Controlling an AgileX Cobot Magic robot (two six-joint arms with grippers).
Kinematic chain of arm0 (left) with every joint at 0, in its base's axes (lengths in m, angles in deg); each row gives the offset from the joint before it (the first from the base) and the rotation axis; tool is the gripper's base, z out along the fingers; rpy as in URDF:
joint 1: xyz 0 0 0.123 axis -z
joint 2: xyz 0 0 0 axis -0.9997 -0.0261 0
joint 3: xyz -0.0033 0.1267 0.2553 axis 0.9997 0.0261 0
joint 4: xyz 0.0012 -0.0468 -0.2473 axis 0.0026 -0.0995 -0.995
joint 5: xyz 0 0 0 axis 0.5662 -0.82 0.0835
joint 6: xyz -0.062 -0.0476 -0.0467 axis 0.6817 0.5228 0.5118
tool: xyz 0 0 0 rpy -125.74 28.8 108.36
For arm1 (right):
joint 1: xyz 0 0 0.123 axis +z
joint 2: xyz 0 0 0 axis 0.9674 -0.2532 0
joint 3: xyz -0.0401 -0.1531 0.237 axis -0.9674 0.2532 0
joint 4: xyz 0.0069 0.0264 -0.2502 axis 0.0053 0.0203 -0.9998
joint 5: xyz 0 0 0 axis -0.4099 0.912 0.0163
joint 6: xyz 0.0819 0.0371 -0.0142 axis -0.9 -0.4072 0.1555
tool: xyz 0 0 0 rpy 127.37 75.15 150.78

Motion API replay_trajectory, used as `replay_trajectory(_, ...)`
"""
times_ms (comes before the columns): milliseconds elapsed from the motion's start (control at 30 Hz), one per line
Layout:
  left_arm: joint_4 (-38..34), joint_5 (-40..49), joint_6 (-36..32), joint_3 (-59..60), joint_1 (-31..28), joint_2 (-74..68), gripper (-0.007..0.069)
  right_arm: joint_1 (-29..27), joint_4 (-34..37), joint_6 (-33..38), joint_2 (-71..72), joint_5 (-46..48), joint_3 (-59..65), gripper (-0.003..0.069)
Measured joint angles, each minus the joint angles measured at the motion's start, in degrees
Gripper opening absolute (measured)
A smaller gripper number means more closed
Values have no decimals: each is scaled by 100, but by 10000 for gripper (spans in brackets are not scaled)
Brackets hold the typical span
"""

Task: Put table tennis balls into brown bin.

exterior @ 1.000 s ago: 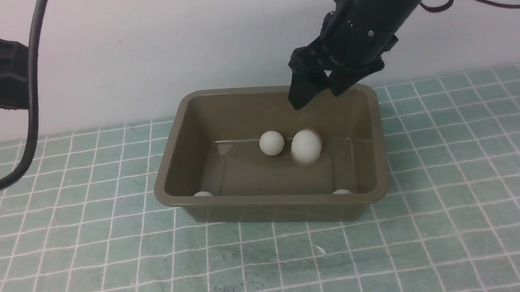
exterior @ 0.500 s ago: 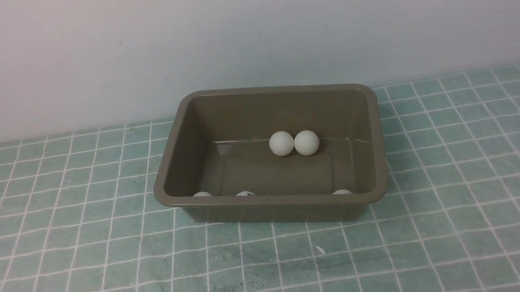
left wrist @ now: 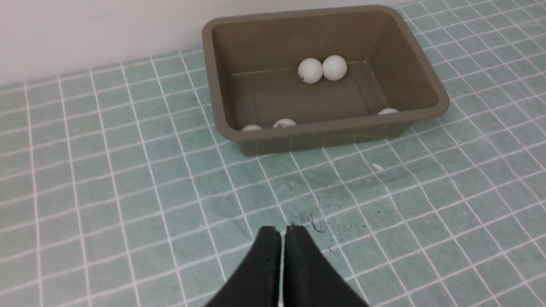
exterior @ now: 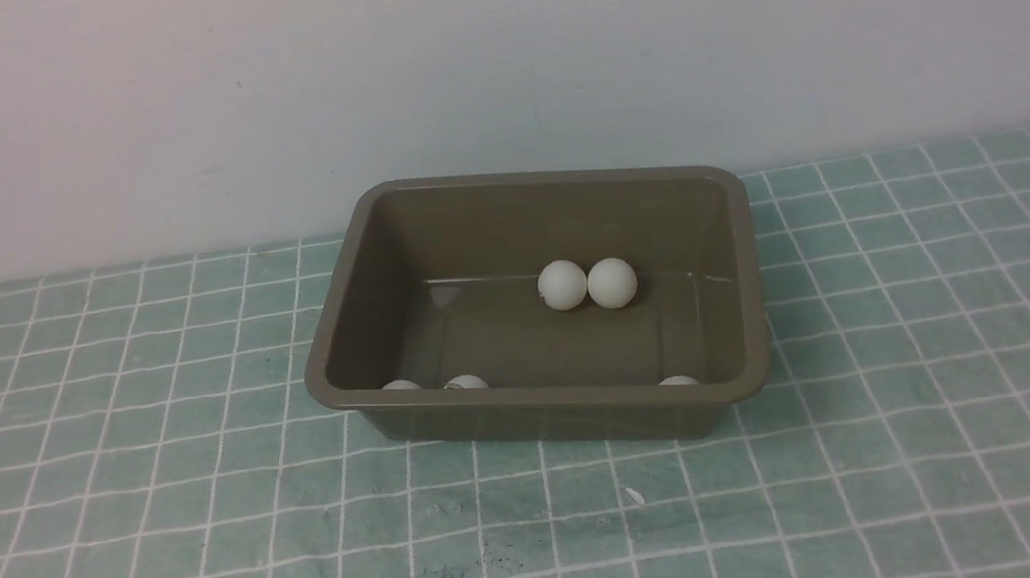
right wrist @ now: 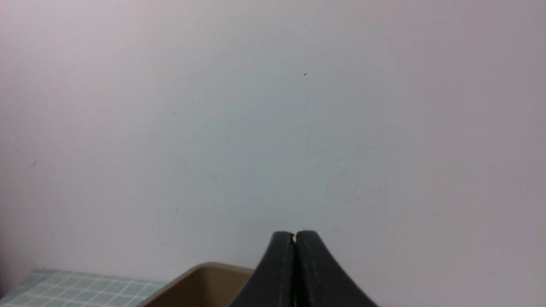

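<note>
Five table tennis balls (exterior: 613,282): all inside brown bin (exterior: 486,223).
Far pair (exterior: 562,285): touching each other on bin floor by its far wall, fully seen; one shows small dark mark in left wrist view.
Near trio (exterior: 466,382): against bin's near wall; rim hides all but their tops. Two twd bin's left corner, one by right corner; logos n/a, too little shows.
Bin: upright on green grid-cloth surface (exterior: 159,535), far side close to wall (exterior: 484,54).
Left end effector (left wrist: 282,232): closed, fingers pressed together, nothing between; above surface, well short of bin's near side; arm cut off.
Right end effector (right wrist: 294,235): closed, empty; faces wall, only a corner of bin's rim in frame, partly behind fingers.
Front view: neither arm in frame.
</note>
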Motion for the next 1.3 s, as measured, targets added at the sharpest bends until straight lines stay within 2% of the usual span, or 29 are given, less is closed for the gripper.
replay_trajectory(133,252,-426,164,1097,-5,1230,-5,0,-220,-14,281,-630,300,-10)
replay_trajectory(300,390,-1130,206,2130,-5,2412,-5,-17,-349,-14,281,-646,335,-10)
replay_trajectory(400,349,-1216,206,2594,-5,2945,-5,-17,-355,-14,281,-614,346,-10)
replay_trajectory(800,418,-1537,89,3108,-5,3040,-5,-17,-356,-14,281,-513,346,-10)
replay_trajectory(900,497,-2461,-31,3427,-44,3045,-5,-17,-356,-14,281,-508,346,-10)
replay_trajectory(1033,651,-4323,-56,4351,-337,3045,-5,-21,-356,-14,281,-502,346,-10)
replay_trajectory(1167,834,-4930,-63,5300,-573,3045,-5,-27,-356,-14,281,-502,346,-10)
replay_trajectory(1300,1130,-4790,-63,5791,-556,3035,-5,-27,-356,-14,281,-502,346,-10)
